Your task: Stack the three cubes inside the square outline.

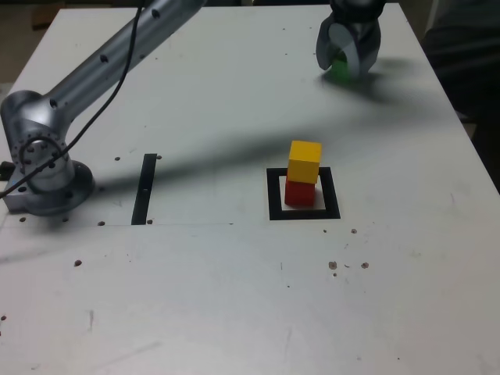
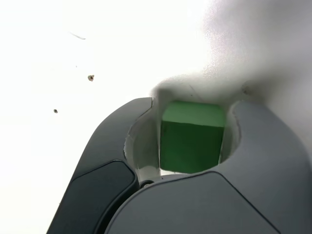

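The white table [image 1: 234, 312] carries the whole work area. The arm's base [image 1: 39, 172] is mounted near the table edge at the exterior view's left, and the arm reaches diagonally across to the far corner at the exterior view's right.

The gripper [image 1: 346, 66] is lowered to the table surface near that far corner. The green cube [image 1: 340, 70] sits between its jaws, resting on the table. In the wrist view, the green cube [image 2: 191, 139] fills most of the space between the two curved jaws of the gripper [image 2: 190, 141]. One jaw appears to touch the cube's side; whether the other does too cannot be made out. Whether the jaws are clamped on the cube or only bracketing it cannot be told.

The square outline [image 1: 304, 212] lies toward the middle of the table, well apart from the gripper and nearer the front edge. The red cube [image 1: 300, 193] stands on the white centre inside the outline. The yellow cube [image 1: 305, 162] rests on top of the red cube, slightly rotated against it.

A thin black strip [image 1: 144, 189] lies on the table between the arm's base and the square outline, just beside the base. Small dark specks are scattered over the surface.
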Tool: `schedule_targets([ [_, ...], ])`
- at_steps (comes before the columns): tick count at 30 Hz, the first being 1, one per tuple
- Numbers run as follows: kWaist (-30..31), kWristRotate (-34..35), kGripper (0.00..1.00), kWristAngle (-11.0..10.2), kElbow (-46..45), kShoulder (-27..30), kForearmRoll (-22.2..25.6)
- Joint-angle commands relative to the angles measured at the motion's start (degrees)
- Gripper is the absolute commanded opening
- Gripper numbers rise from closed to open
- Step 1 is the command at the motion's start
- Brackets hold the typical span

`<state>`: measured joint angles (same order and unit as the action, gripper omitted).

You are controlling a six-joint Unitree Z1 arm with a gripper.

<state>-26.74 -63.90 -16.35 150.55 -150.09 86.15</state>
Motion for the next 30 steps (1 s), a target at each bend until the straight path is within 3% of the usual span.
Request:
schedule_targets([
  [1, 0.14, -0.08, 0.29, 0.06, -0.38, 1.4, 0.27],
  [15, 0.45, 1.77, 0.29, 1.19, -9.33, 10.96, 1.38],
  [30, 8.81, 17.38, 0.29, 2.08, -32.35, 30.72, 0.21],
])
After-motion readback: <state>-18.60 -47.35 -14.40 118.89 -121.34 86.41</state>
